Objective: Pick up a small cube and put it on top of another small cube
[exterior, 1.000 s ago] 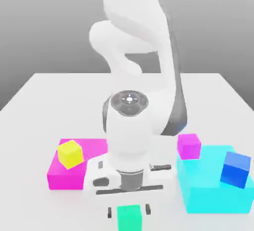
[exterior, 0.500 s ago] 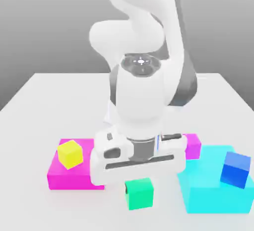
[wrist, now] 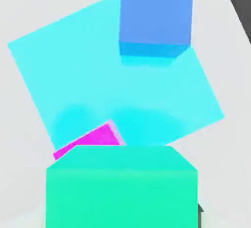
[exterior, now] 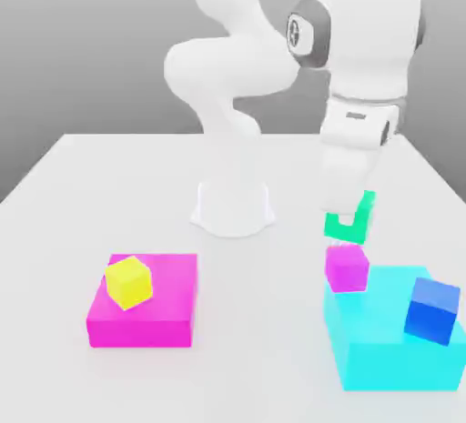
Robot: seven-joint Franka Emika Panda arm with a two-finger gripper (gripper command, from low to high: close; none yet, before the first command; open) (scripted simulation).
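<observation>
The green cube (exterior: 347, 232) is being pinched by the hand (exterior: 350, 212), which is being held in the air over the surface (exterior: 259, 367), toward the exterior view's right. The cube is being carried just above the small magenta cube (exterior: 347, 268), and a narrow gap is being left between the two in the exterior view. Part of the green cube's face is being covered by the white fingertip. In the hand view, the magenta cube is being partly hidden by the green one (only a corner of its top is being shown).

The magenta cube is being borne by the large cyan block (exterior: 391, 348), near a corner of its top. On that same block the blue cube (exterior: 432, 310) is being supported, well apart from the magenta one and toward the exterior view's right (tilted in its look there). Toward the exterior view's left, the yellow cube (exterior: 129, 283) is being held up by the large flat magenta block (exterior: 155, 317), and that block is being carried by the surface, well apart from the cyan one.
</observation>
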